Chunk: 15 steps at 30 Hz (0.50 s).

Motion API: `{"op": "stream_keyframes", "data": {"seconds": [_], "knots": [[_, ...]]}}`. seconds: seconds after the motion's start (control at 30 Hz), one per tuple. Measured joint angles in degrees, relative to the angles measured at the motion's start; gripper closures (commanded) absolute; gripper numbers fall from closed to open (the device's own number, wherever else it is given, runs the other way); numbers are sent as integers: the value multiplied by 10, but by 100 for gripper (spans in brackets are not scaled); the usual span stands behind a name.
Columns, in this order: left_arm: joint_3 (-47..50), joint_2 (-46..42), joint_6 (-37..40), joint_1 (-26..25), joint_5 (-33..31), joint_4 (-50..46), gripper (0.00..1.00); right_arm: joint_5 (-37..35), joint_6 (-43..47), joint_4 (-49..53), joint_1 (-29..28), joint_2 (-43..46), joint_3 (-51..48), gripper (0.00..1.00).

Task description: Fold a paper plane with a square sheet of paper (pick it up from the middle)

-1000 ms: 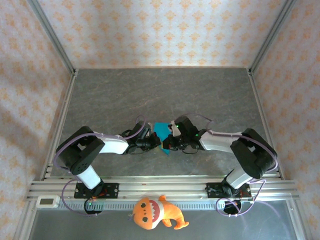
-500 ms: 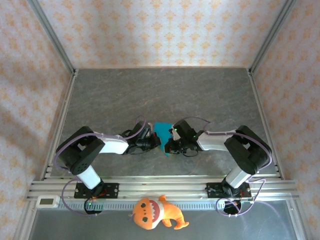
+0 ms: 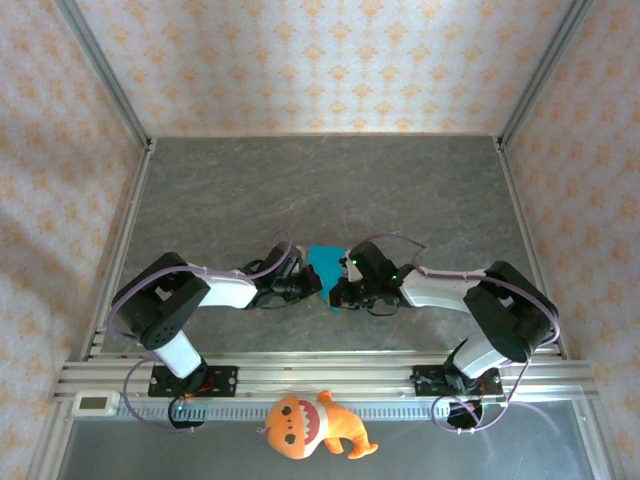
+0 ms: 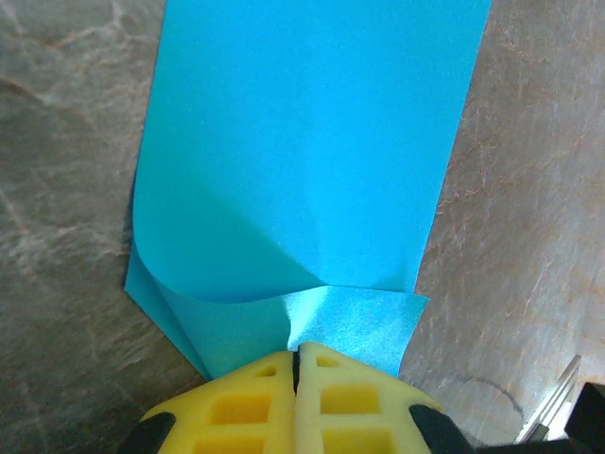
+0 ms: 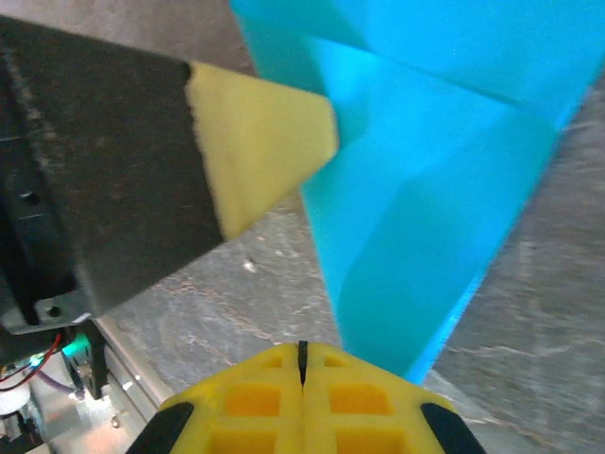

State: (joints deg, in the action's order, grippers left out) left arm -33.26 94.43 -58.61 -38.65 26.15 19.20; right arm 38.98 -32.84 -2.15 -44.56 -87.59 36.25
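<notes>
The square sheet of paper [image 3: 323, 267], bright cyan and folded over on itself, lies mid-table between both grippers. In the left wrist view the sheet [image 4: 302, 161] curls up at its near edge, and my left gripper [image 4: 296, 352] is shut with that edge pinched between its yellow pads. My left gripper [image 3: 313, 288] meets the sheet from the left. The right gripper [image 5: 302, 348] is shut with nothing between its pads; a creased pointed end of the sheet [image 5: 416, 246] comes down just right of its tips. The right gripper [image 3: 339, 291] sits at the sheet's near right corner.
An orange plush toy [image 3: 312, 424] lies in front of the arm bases on the metal rail [image 3: 320, 378]. A small white device [image 3: 96, 403] sits at the rail's left end. Patterned walls enclose the grey table [image 3: 250, 190], which has bare surface behind the paper.
The right arm's wrist and elbow have shifted slightly, its gripper edging toward the front. The left arm and the paper have stayed put.
</notes>
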Motion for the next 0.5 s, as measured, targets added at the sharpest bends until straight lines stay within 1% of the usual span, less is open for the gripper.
{"op": "stream_keyframes", "data": {"seconds": [0.1, 0.27, 0.37, 0.5], "knots": [[0, 0, 0, 0, 0, 0, 100, -2, -12, -12, -11, -23, 18, 100], [0, 0, 0, 0, 0, 0, 100, -16, -17, -14, -12, -66, 36, 99], [0, 0, 0, 0, 0, 0, 100, -17, -16, -13, -12, -62, 27, 99], [2, 1, 0, 0, 0, 4, 100, -15, -16, -14, -12, -28, -14, 98]]}}
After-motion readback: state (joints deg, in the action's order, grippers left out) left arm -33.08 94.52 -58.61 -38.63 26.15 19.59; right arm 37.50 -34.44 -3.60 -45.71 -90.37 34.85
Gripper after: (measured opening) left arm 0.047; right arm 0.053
